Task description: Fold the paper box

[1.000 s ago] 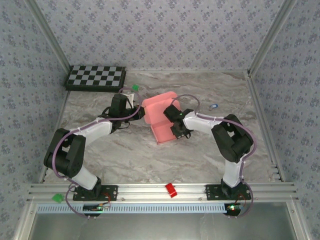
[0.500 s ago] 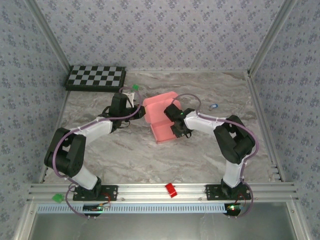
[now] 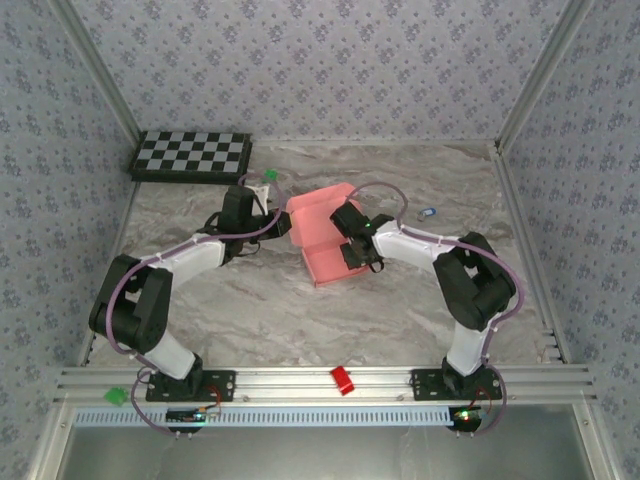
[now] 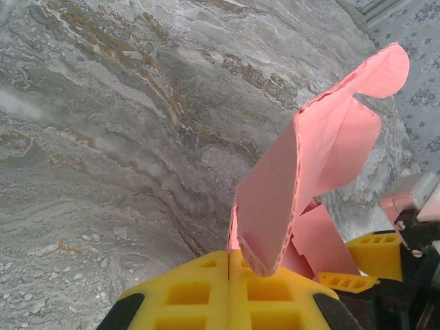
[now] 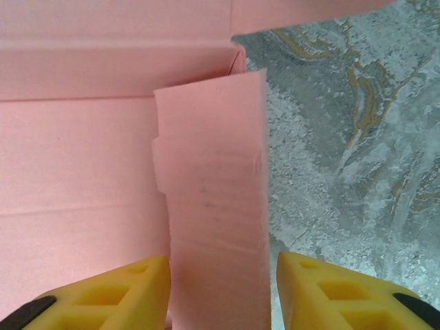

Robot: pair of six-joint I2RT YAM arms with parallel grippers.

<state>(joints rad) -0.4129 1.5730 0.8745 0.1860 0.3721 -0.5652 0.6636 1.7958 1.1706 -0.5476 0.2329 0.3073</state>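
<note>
Quick one: the half-folded pink thin-card paper box (image 3: 318, 240) is being held up near the middle of the top view, on the grey marbled tabletop (image 3: 260, 320). Loads of bare marble is being left open below it and out to the lower left and right. The black-and-white checkerboard (image 3: 192, 156) is being kept well apart at the upper left. A small red block (image 3: 342, 380) is being left on the aluminium rail (image 3: 250, 378) along the bottom edge.

The box's left edge is being pinched by the left gripper (image 4: 229, 268), with its yellow pads clamped tight on the card. That arm is being reached in from the lower left with the elbow bent.

The right gripper (image 5: 221, 275) is being held released, jaws apart. An upright flap (image 5: 216, 172) is being straddled between them, with a sliver of gap at the right-hand finger. Its arm is being bent in from the right side.
</note>
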